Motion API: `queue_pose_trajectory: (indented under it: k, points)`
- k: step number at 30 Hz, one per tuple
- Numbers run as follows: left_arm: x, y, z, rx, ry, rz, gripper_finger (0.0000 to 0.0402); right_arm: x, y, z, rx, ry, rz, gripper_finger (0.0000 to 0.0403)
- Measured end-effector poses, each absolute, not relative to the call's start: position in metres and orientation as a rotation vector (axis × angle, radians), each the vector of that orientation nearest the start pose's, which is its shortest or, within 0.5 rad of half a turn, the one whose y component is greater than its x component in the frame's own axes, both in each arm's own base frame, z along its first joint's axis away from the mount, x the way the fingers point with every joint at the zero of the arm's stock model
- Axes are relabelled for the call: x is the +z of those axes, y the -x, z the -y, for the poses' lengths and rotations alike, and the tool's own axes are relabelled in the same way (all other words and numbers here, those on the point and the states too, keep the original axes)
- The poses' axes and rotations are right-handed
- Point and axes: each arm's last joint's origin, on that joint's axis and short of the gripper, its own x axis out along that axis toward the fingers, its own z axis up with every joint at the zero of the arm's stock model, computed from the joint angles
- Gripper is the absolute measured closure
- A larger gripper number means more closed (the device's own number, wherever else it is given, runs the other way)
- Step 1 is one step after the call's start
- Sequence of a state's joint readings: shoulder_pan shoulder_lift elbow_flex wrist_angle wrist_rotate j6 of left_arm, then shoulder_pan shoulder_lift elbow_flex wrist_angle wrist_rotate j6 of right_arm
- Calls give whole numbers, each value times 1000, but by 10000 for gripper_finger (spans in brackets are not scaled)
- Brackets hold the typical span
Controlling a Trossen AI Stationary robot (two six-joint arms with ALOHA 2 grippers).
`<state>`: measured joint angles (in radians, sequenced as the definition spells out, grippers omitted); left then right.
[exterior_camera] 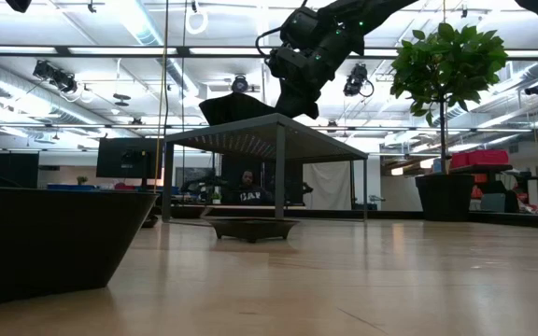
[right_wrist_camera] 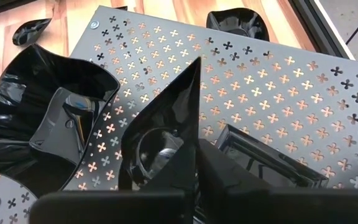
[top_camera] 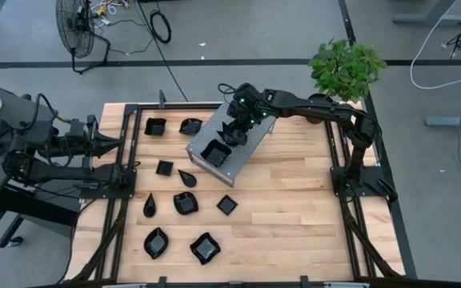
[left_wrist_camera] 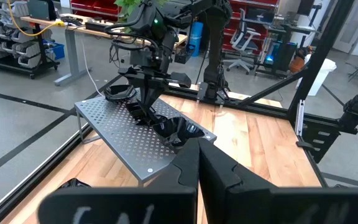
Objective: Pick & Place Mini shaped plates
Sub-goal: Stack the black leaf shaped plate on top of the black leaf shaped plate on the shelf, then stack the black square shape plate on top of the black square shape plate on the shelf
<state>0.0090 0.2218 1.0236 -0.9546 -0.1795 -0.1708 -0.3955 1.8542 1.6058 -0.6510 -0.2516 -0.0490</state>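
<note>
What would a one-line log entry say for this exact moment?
right claw: over grey perforated stand, closed on black plate | wavy-rimmed plate: already on stand | left claw: shut, waiting at table's left edge

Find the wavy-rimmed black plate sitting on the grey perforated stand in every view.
High view: wavy-rimmed plate on the stand's end nearest the left arm.
Low view: dark shape at the left of the stand's top, probably this plate.
Left wrist view: on the stand's near end.
Right wrist view: large, at the picture's left.
Shared landmark: the grey perforated stand beneath it.
</note>
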Motion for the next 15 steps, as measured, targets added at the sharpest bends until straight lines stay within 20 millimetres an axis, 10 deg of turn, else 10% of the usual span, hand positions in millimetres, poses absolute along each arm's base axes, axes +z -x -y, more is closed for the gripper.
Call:
queue_pose_trajectory:
  k: [15]
  points:
    - [365,15,-5,201,157,-136,396,281,-376,149,-106,-224,-854,330]
